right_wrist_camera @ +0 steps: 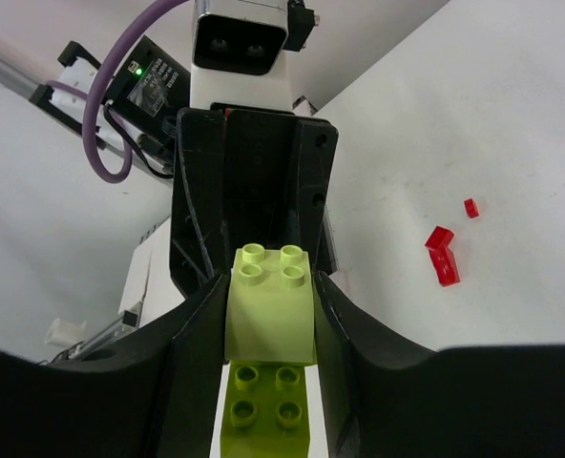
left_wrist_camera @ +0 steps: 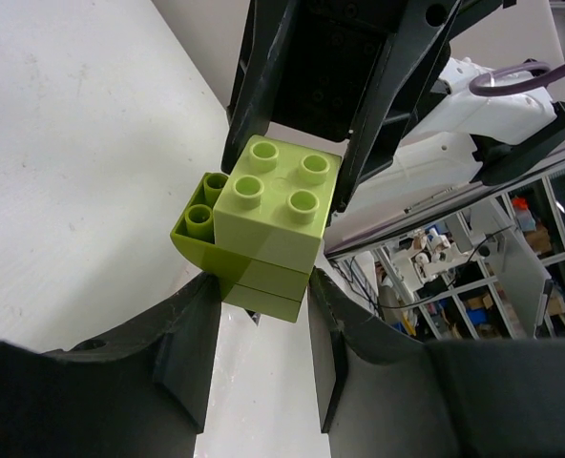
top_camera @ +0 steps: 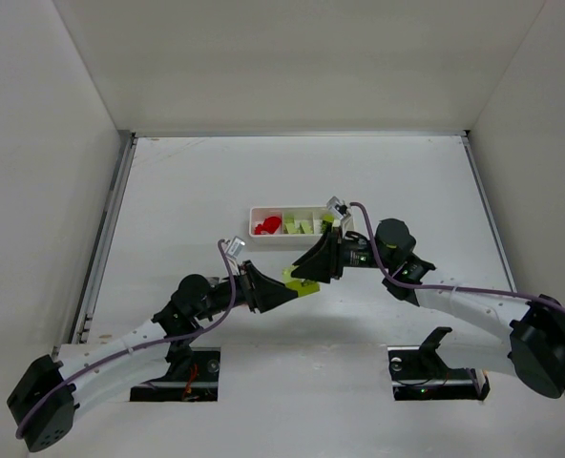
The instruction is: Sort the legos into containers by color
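both arms meet well above the table (top_camera: 187,191), just in front of the white tray (top_camera: 292,209). the left gripper (top_camera: 290,288) and the right gripper (top_camera: 308,274) each pinch an end of one yellow-green lego stack (top_camera: 303,284), fingers narrow and pressed against its sides. red legos (top_camera: 268,225) lie in the tray's left compartment, and loose yellow-green legos (top_camera: 290,227) lie in the middle one.

The white table (top_camera: 187,181) carries the long white tray (top_camera: 268,240), just beyond the right gripper (top_camera: 304,276). Two small red legos (right_wrist_camera: 443,258) lie bare on the table, off to that gripper's side.
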Available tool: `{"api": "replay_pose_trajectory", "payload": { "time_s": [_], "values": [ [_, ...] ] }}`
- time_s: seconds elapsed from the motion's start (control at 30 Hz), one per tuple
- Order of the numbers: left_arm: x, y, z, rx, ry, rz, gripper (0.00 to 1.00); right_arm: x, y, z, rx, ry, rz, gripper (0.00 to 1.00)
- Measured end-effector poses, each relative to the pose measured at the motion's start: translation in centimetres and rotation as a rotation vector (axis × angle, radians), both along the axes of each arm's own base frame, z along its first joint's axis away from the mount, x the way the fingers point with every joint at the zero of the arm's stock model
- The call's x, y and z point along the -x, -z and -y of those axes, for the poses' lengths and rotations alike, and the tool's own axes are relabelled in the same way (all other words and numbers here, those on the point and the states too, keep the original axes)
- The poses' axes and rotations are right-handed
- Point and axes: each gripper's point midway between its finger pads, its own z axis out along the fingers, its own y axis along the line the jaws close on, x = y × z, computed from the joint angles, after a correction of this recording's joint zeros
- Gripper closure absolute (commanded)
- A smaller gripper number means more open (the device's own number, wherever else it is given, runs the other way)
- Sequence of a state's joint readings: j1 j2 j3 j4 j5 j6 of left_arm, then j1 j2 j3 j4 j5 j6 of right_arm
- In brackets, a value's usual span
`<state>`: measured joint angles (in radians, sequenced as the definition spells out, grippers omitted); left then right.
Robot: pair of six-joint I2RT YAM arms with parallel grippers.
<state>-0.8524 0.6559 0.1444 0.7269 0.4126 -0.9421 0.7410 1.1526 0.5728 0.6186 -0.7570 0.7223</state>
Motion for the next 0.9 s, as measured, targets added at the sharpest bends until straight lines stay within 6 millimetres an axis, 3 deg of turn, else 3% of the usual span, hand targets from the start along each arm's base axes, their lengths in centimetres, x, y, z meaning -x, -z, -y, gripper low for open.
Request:
{"api": "replay_pose_trajectory", "payload": {
  "time_s": [0.33, 0.67, 0.9],
  "values": [
    [0.1, 0.5, 0.1, -0.020, 0.002, 0.007, 0.76, -0.1, 0.7, 0.1, 0.026, 0.011, -0.017, 0.64],
    [0.2, 0.8, 0.8, -0.032, -0.004, 0.031, 0.77, -0.9, 0.7, 0.5, 0.036, 0.047, -0.044, 0.64],
    [0.9, 1.5, 1.1, -0.058, 0.022, 0.038, 0.77, -3.8, -0.7, 0.5, 0.006, 0.147, -0.042, 0.64]
  ]
}}
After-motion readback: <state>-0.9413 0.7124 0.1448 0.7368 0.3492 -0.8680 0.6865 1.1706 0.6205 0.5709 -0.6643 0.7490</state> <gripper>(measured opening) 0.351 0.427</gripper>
